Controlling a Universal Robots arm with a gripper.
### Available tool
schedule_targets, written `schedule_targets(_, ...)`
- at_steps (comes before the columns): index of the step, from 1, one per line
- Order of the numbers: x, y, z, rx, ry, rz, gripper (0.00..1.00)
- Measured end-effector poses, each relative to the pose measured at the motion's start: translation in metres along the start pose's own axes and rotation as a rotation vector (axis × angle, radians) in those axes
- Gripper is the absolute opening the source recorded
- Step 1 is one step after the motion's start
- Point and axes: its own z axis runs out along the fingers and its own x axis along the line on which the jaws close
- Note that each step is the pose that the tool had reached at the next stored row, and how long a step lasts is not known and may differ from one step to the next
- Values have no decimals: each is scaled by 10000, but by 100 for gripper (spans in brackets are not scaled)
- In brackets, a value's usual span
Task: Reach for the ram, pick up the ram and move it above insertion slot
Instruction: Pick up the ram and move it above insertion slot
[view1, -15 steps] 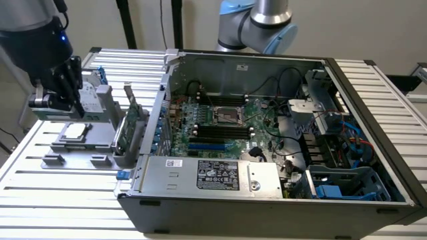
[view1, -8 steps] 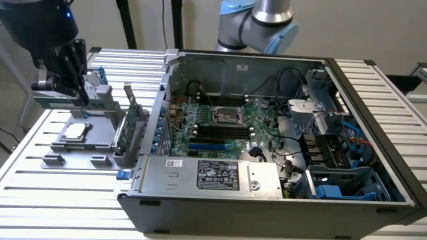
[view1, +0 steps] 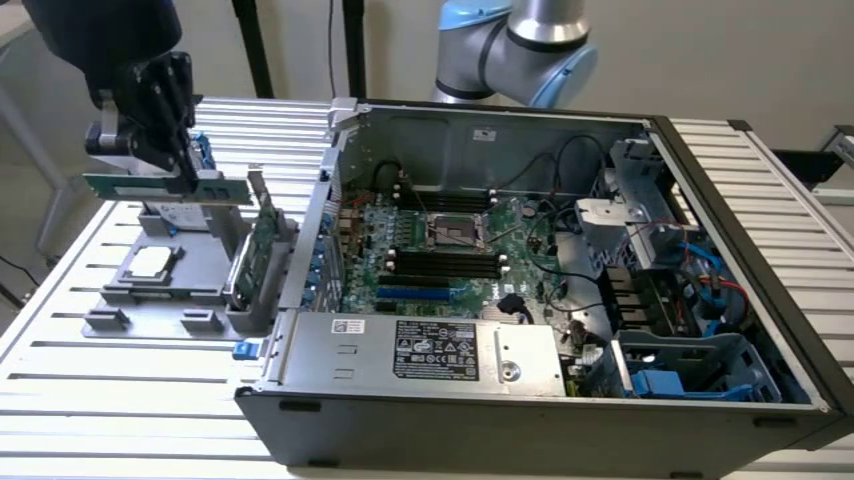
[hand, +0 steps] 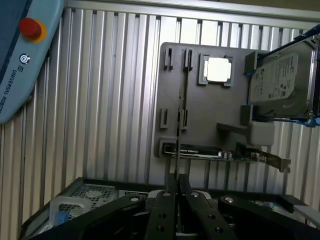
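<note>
While the gripper (view1: 171, 165) hangs above the grey holder tray (view1: 120, 300) at the exterior view's left, its two dark fingers (hand: 167, 200) are pinched narrowly on the ram (view1: 160, 187) — a thin green stick held clear of the tray, with open air beneath it. From the exterior view the ram lies roughly level, its long axis running from the exterior view's left toward the right, one end poking out past the fingers toward the computer case (view1: 534, 400). Through the wrist camera the ram (hand: 177, 145) is seen edge-on, a thin line running straight out from between the fingers.

Below it the tray sits on the ribbed metal table (view1: 80, 400) and carries a processor chip (view1: 150, 262) lying flat, a hard drive (hand: 280, 82) with blue clips, and an expansion card (view1: 260, 250) standing on edge just beside the case's side wall. That wall rises between the tray and the motherboard (view1: 441, 240), so the case's upper rim is the nearest edge on the exterior view's right. Inside the open case, dark memory slots (view1: 447, 263) run across the board, with cables and drive cages crowding the far right — the space straight above the slots is open.
</note>
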Motion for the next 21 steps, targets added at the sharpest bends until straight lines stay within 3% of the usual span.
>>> schedule_targets(13,-25,-479,-19,15,-233,-8,13)
schedule_targets(21,-45,-790,-28,18,-336,-12,13)
